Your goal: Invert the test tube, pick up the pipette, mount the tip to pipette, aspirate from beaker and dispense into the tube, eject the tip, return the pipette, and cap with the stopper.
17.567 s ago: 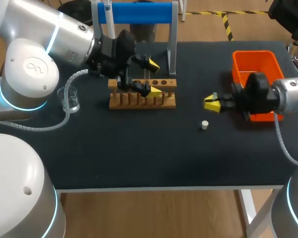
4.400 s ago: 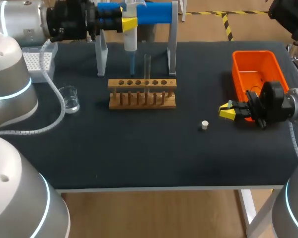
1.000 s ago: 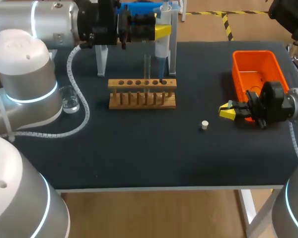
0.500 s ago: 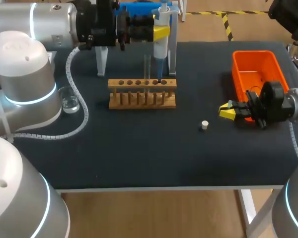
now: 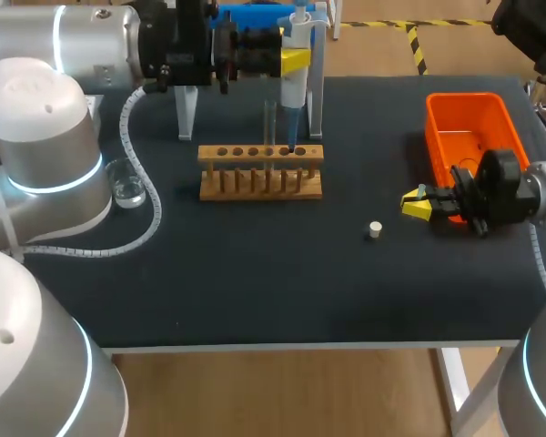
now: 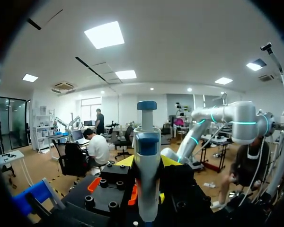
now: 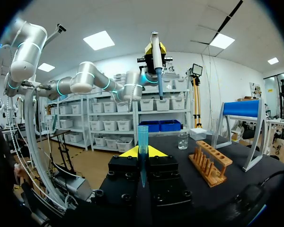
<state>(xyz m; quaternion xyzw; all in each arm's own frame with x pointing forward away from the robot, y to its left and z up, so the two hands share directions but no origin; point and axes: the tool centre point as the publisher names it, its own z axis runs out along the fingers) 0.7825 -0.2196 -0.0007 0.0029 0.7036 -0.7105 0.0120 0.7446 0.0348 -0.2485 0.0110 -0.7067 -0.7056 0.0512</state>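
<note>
Head view high behind, facing down — wrist views low, level, all share pipette [image 5: 293,89]

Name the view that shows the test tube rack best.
Head view: the whole wooden test tube rack from above, its row of holes visible. Right wrist view shows it slantwise, from one end; left wrist view misses it.
</note>
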